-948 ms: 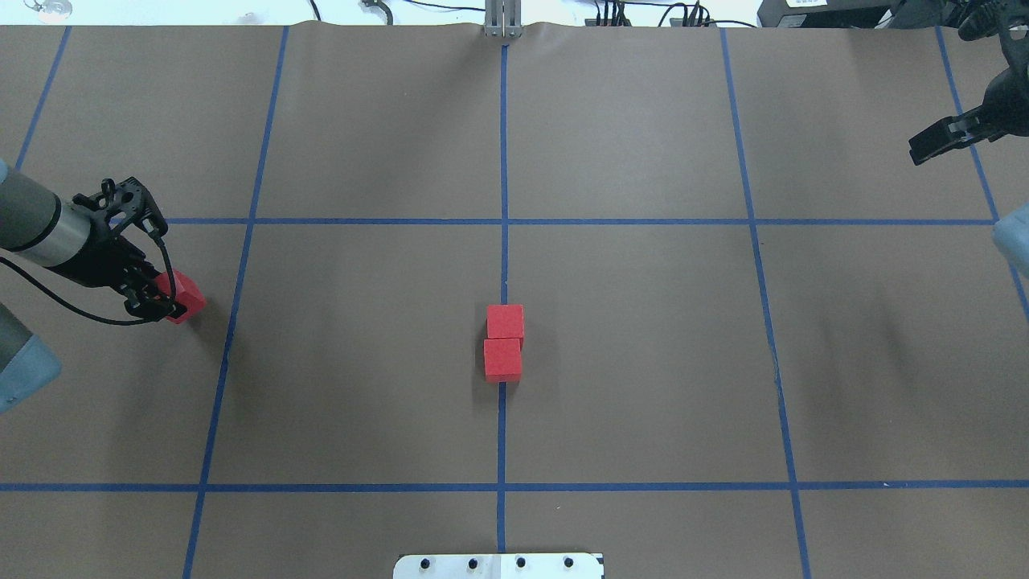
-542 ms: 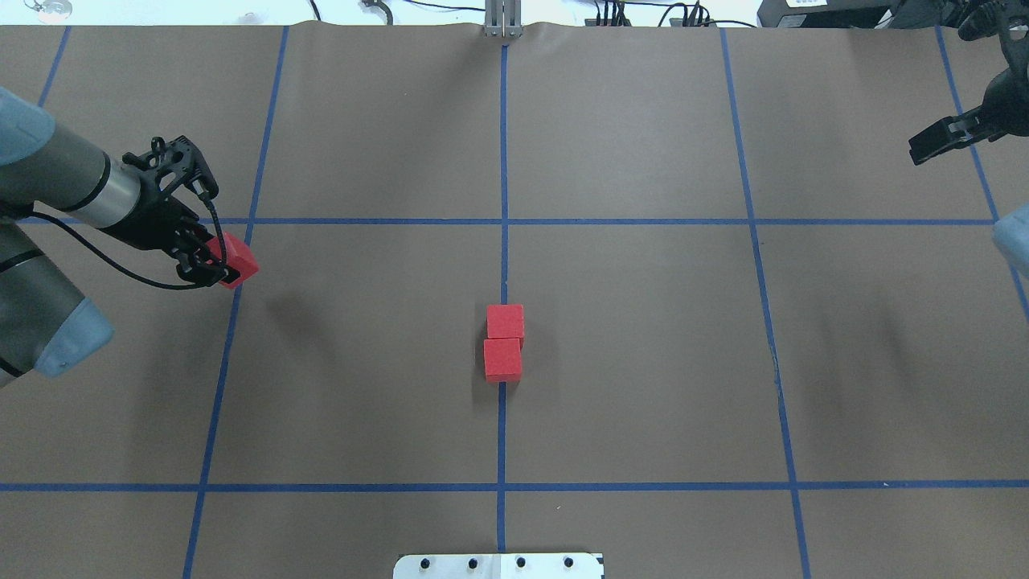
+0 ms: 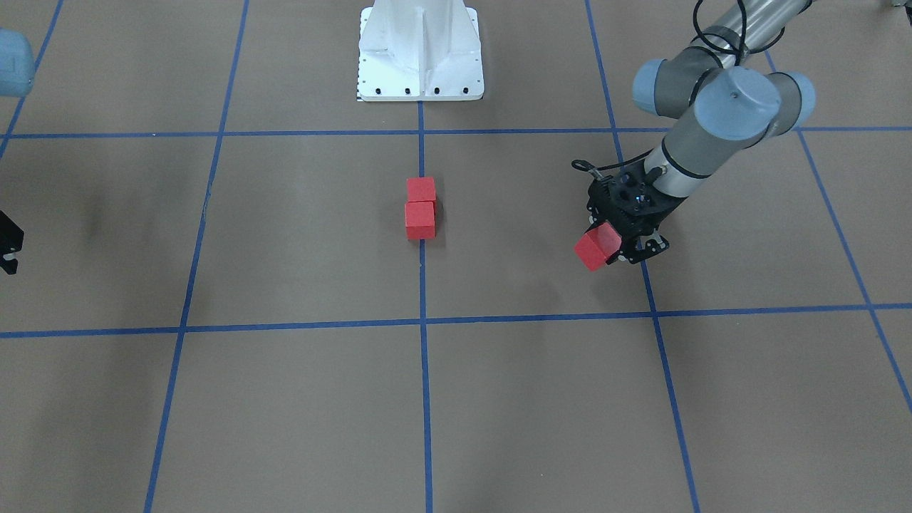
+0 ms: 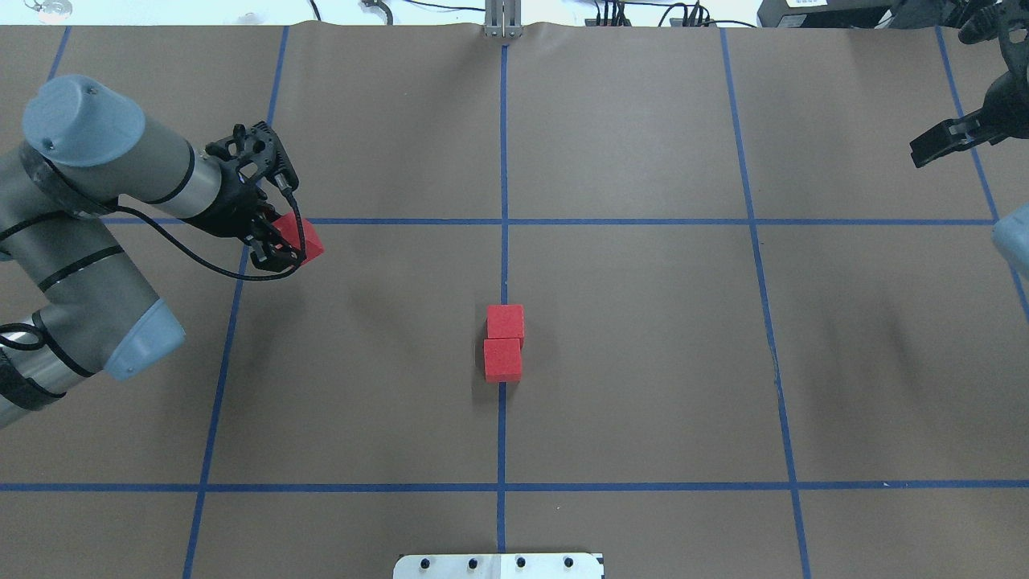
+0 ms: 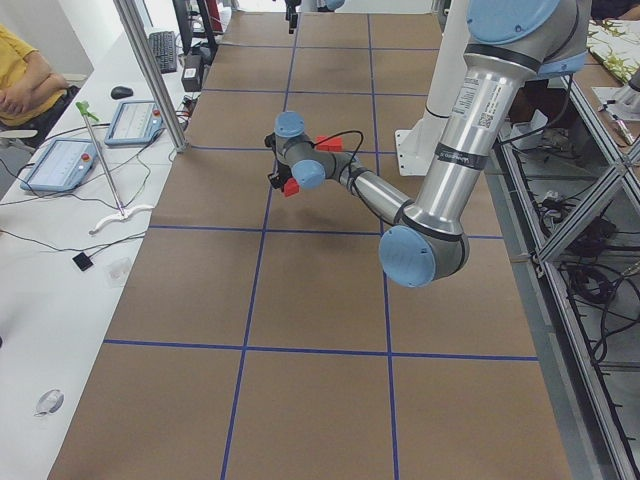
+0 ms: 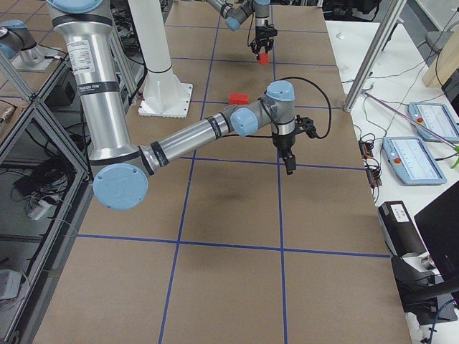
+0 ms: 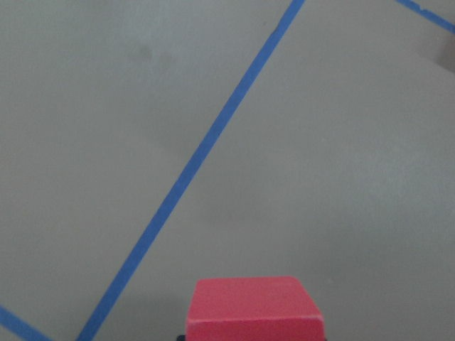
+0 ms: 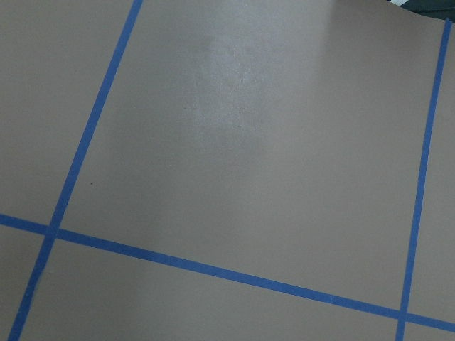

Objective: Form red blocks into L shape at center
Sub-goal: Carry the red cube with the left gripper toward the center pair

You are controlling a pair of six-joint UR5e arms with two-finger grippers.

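Two red blocks (image 4: 505,322) (image 4: 502,359) lie touching, one behind the other, on the middle vertical tape line (image 4: 502,426) at the center; they also show in the front view (image 3: 421,189) (image 3: 420,219). My left gripper (image 4: 288,246) is shut on the third red block (image 4: 307,240) and holds it above the table, well left of the pair. The held block also shows in the front view (image 3: 594,249) and at the bottom of the left wrist view (image 7: 252,309). My right gripper (image 4: 923,151) hangs empty at the far right with its fingers apart.
The white robot base (image 3: 420,50) stands at the near table edge on the middle line. Blue tape grid lines cross the brown surface (image 4: 643,362). Cables and equipment lie beyond the far edge (image 4: 643,12). The right wrist view shows only brown surface and tape.
My left gripper has carried the red block away from the robot and rightward, toward the center, across the left vertical tape line. The two center blocks and the right arm have not moved.
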